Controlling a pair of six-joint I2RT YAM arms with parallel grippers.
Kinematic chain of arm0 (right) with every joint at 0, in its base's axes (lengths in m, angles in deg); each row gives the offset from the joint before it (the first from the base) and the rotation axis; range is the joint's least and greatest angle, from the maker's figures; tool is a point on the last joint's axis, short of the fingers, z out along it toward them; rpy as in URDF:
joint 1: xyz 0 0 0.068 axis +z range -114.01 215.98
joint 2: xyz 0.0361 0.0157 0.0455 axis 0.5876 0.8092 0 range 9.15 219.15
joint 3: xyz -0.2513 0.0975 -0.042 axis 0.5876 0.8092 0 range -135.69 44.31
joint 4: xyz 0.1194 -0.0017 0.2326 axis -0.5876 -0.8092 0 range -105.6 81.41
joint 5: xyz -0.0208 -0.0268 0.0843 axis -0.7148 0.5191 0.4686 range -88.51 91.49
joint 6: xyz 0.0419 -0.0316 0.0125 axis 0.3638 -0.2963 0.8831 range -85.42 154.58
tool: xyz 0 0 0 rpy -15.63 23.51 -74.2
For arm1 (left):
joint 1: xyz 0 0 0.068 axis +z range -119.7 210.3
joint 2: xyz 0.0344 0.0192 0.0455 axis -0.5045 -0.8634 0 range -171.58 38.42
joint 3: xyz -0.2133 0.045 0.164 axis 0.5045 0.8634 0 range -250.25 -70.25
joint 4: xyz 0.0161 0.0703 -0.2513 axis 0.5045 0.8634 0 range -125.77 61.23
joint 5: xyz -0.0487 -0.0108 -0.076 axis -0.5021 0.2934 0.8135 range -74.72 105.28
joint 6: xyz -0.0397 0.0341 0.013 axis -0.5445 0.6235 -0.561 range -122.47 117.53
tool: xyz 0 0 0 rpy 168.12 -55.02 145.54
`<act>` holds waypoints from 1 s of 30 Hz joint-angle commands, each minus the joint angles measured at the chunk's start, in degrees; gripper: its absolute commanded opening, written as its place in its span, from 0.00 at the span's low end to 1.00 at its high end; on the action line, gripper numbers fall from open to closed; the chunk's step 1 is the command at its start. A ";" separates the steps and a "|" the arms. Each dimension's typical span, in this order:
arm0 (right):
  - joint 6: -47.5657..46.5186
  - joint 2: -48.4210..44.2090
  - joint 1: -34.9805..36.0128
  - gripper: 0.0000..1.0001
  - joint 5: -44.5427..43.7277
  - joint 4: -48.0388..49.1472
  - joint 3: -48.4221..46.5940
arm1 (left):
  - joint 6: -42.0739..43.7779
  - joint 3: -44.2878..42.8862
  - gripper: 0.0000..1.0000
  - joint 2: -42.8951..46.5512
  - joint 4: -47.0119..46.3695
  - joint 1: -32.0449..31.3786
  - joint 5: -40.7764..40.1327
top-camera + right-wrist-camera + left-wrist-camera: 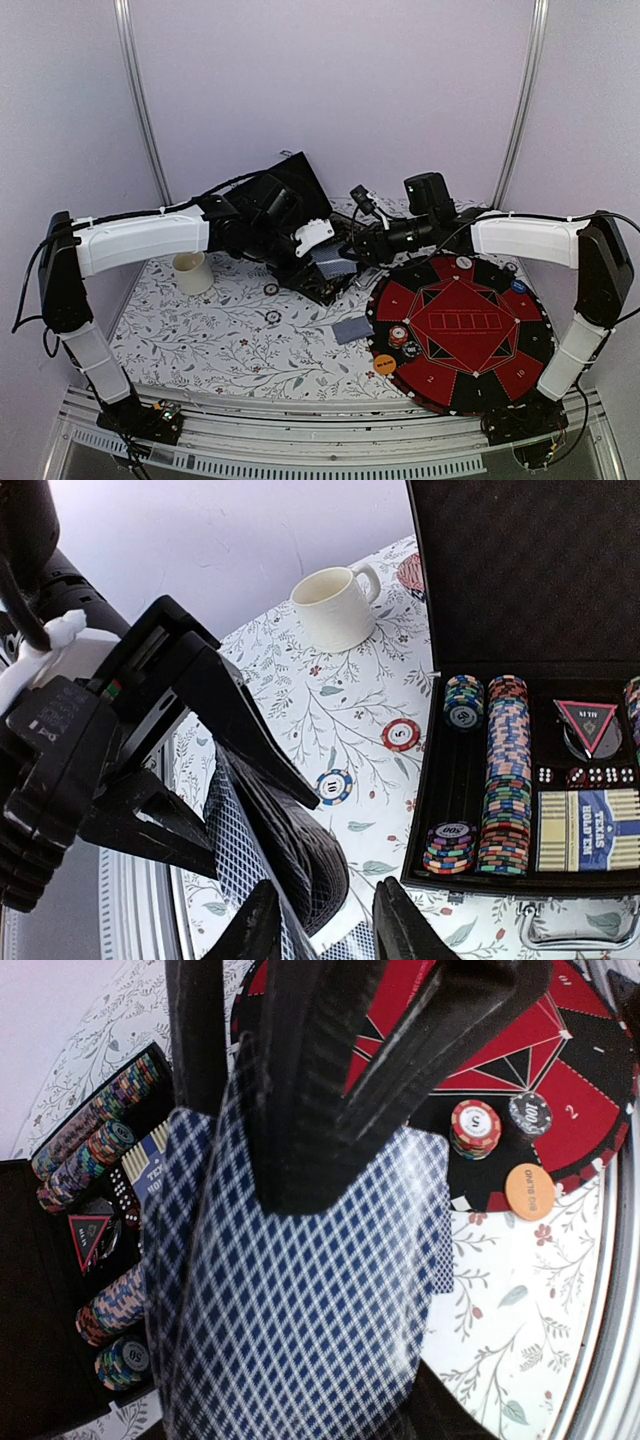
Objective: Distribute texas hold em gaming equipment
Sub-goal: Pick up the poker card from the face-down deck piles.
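My left gripper [325, 252] is shut on a deck of blue-checked cards [300, 1300], held above the cloth in front of the open black case [300, 215]. The deck bends in the right wrist view [300, 860]. My right gripper [325, 925] is open, with its fingers [300, 1090] on either side of the deck's far end. A small pile of cards [353, 330] lies on the cloth. A chip stack [474, 1128], a black chip [529, 1113] and an orange button [529, 1192] sit on the round red and black poker mat [460, 385]. White [463, 263] and blue [518, 286] buttons sit at its far rim.
The case holds rows of chips [505, 790], dice and a card box [590, 830]. Two loose chips [401, 735] [334, 787] lie on the floral cloth left of the case. A cream cup [193, 272] stands at the back left.
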 commanded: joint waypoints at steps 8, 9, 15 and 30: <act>-0.34 -2.78 -0.32 0.39 -2.95 -5.13 -2.19 | 0.57 0.52 0.50 0.90 -1.40 0.67 0.55; -1.72 -2.87 -0.48 0.38 -2.83 -5.33 -2.12 | 0.50 0.47 0.50 0.90 -1.38 0.63 0.56; -1.31 -3.67 -1.55 0.31 -0.38 -4.94 -0.63 | 0.58 0.52 0.51 0.96 -1.39 0.64 0.59; -2.65 -5.34 -1.68 0.02 -1.87 -10.46 -1.82 | 0.74 0.61 0.51 0.94 -1.37 0.69 0.60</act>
